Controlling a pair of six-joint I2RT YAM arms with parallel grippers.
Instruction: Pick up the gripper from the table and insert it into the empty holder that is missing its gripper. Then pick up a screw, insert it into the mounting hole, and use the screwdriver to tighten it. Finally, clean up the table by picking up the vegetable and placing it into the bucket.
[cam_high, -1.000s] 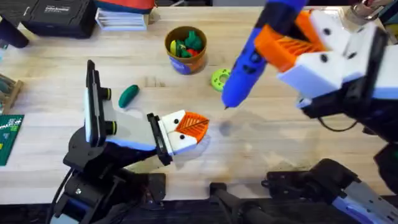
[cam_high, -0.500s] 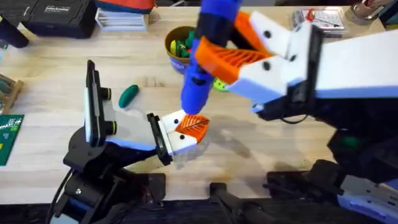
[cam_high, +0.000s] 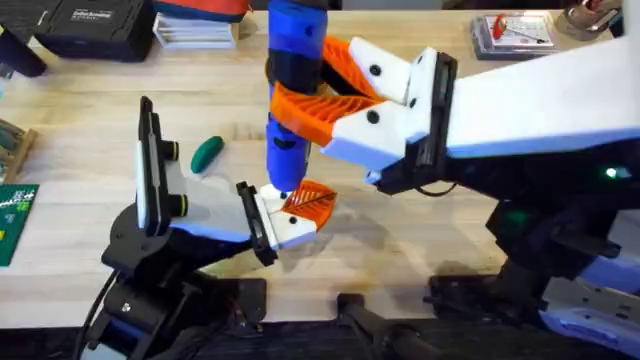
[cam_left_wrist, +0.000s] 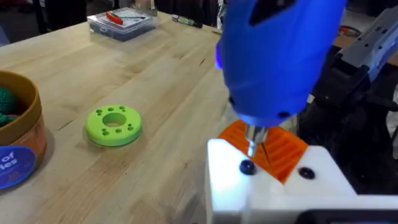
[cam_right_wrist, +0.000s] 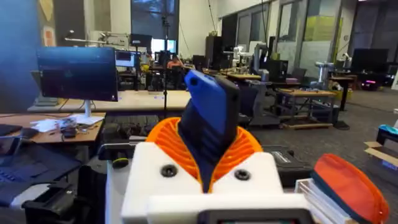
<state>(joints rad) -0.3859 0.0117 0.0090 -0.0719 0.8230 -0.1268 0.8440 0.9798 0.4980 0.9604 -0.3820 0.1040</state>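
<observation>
Across the desk (cam_high: 90, 190), the right end effector (cam_high: 318, 88) clamps the screwdriver (cam_high: 290, 90) upright at centre frame — its tip meets the holder (cam_high: 290, 228) beside the gripper (cam_high: 312, 203). Left end effector: closed. The vegetable (cam_high: 206, 152) lies left — the bucket (cam_left_wrist: 15, 146) beyond.

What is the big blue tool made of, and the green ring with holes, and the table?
The screwdriver looks like smooth, slightly shiny blue plastic, with a thin metal-looking bit at its tip. The lime-green disc seems matte moulded plastic, one even colour throughout. The table looks like pale wood: grain lines and plank seams show.
</observation>
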